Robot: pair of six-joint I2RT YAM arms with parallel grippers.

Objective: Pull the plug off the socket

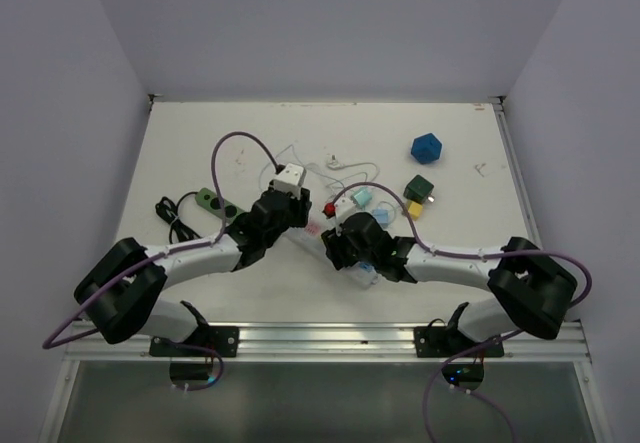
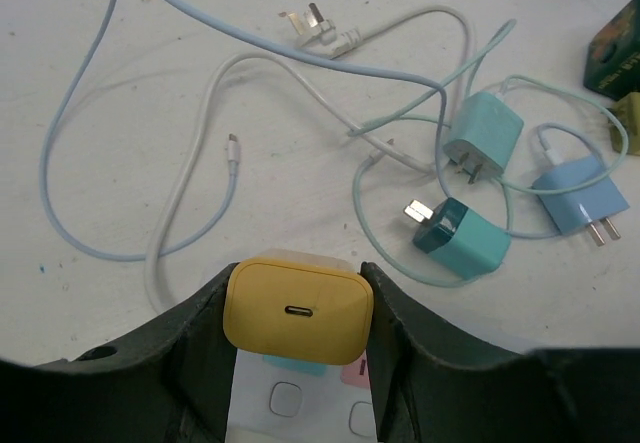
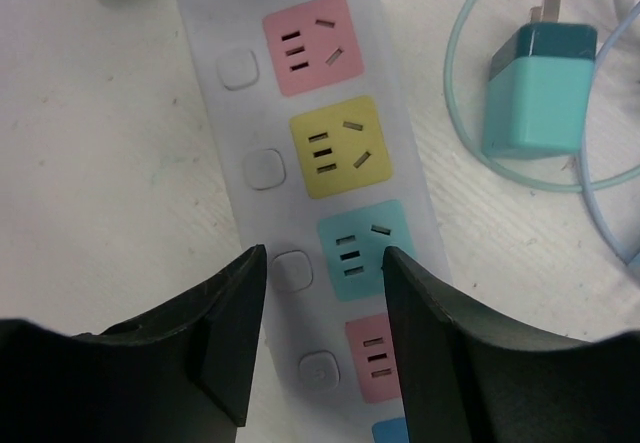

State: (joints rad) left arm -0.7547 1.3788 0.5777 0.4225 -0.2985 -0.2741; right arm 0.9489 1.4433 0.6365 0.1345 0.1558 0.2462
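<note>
A yellow plug with a USB-C port is held in the air above the white power strip. My left gripper is shut on the plug, one dark finger on each side. Its prongs are out of the socket. In the top view the plug is hidden by my left gripper. My right gripper is open, with its right finger over the strip at the edge of a teal socket. In the top view the right gripper is over the strip's near part.
Loose teal chargers, a blue charger and tangled pale cables lie beyond the strip. A blue polyhedron, a green-yellow block and a green device with a black cord are on the table.
</note>
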